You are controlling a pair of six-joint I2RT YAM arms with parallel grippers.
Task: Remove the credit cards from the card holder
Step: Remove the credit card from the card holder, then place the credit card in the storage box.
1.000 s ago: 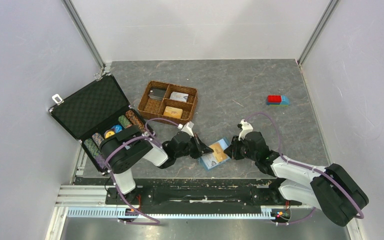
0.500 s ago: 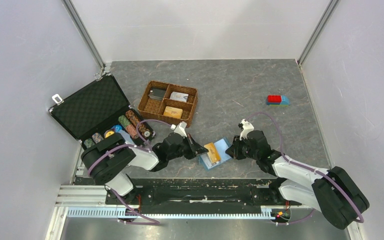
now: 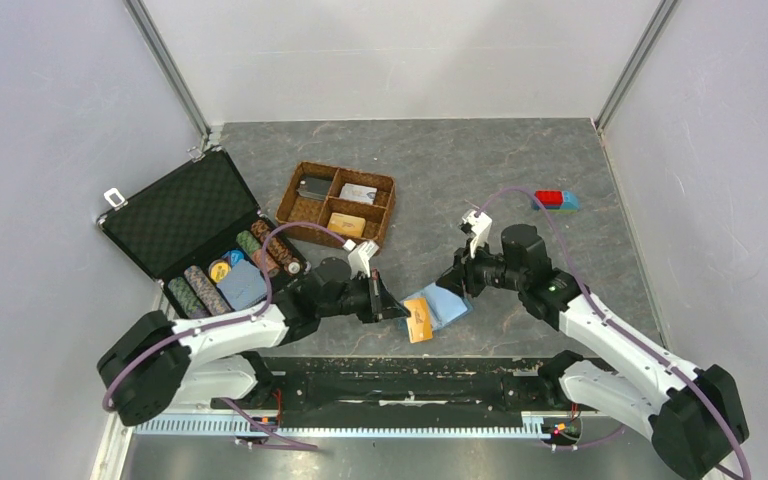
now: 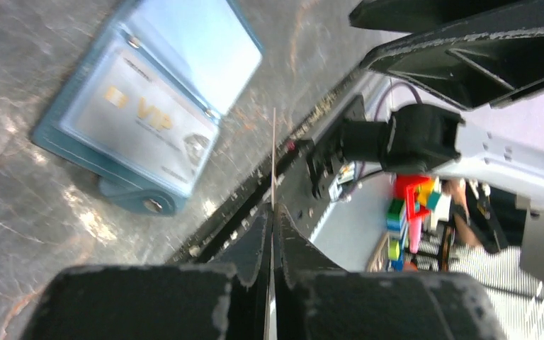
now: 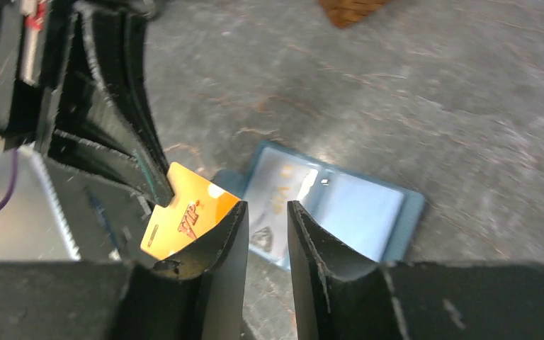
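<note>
Now the orange card (image 5: 184, 214) is out of the card holder (image 3: 445, 300). It hangs just beyond the holder's near corner, pinched flat between the fingers of my left claw (image 3: 401, 312), and from that wrist I see only its thin edge. A second ago it lay inside the open holder; half a second ago it was partway out. I judge that card freed, with only the set-down left. The holder lies open on the table (image 3: 480, 180) between my two claws, pale blue pages up. At least one more card (image 4: 140, 117), with gold lettering, sits behind a clear pocket on the left page, so the job is not finished. My right claw (image 5: 267, 207), which was down at the holder's far edge a second ago, now hovers above it, lifted and drawn back, its fingers a little apart with nothing between them. Next it probably needs to pin the holder down again, since nothing steadies it now. The wicker tray (image 3: 292, 205) and the black case (image 3: 175, 210) stand well apart, where they were.
</note>
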